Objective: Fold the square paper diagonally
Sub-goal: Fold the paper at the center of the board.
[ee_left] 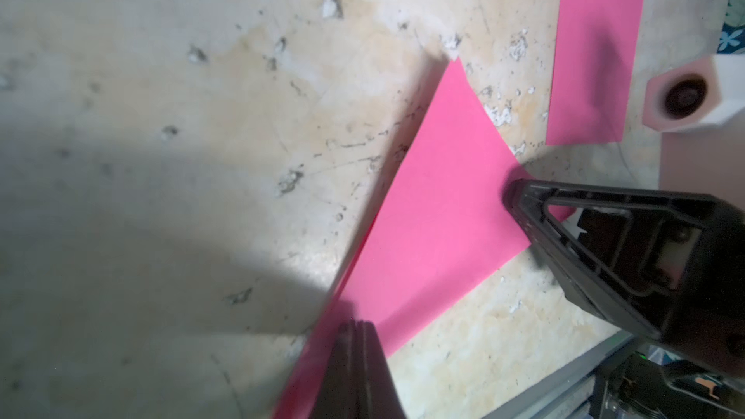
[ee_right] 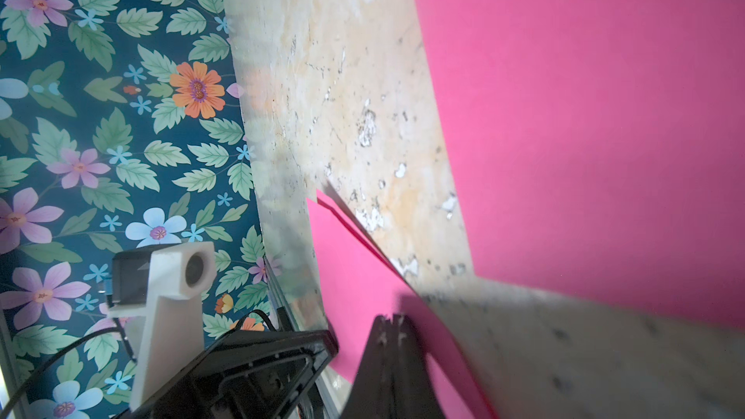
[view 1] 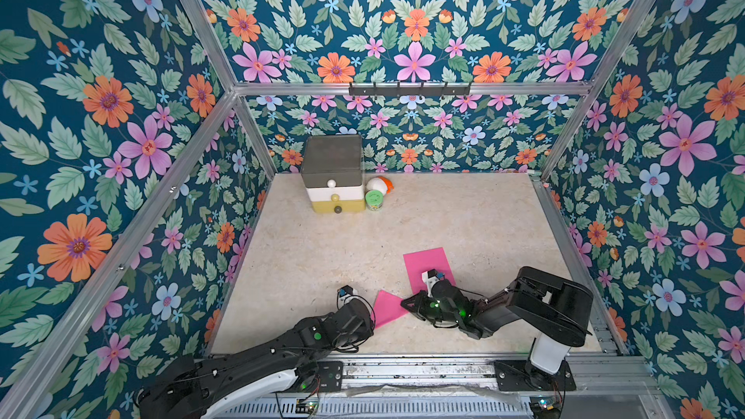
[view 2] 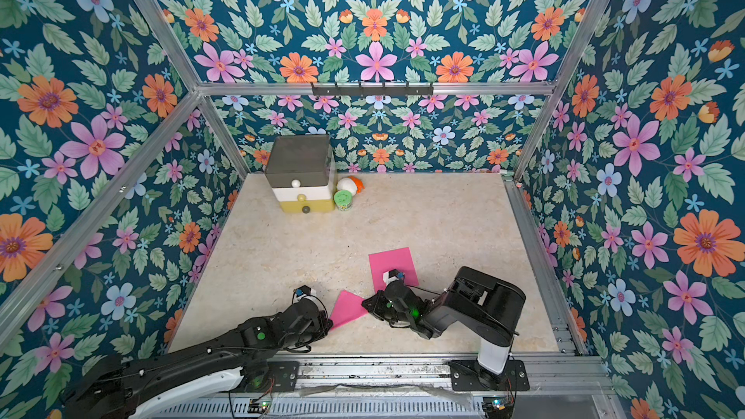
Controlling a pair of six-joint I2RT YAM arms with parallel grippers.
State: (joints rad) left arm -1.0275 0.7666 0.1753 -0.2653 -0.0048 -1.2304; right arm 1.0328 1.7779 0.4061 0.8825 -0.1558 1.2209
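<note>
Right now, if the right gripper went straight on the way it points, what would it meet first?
The folded pink paper triangle: the shut right gripper points down onto it, apparently in contact. The left gripper sits off to one side, though depth is unclear.

Folded paper (view 1: 387,309) lies at your table (view 1: 463,215) front, between left gripper (ee_left: 356,342) and right gripper (ee_left: 512,195); flat sheet (view 1: 425,262) just behind; drawer box (view 1: 332,179) far back.
</note>
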